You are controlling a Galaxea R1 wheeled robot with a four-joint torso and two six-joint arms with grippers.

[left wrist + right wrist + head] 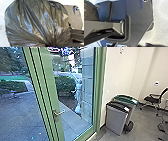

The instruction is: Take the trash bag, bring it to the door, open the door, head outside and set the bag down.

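Pinching trash bag [37,22] in left gripper [50,45] near glass door [50,92]; opening, exiting, set-down left; can't tell right gripper's state.

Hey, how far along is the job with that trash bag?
The pickup looks done: the trash bag bulges close to the left wrist camera, its plastic gathered. Carrying it seems in hand, with the glass door ahead. Left to do: open that door, which looks shut, get out to the paving seen through the glass, and put the bag down.
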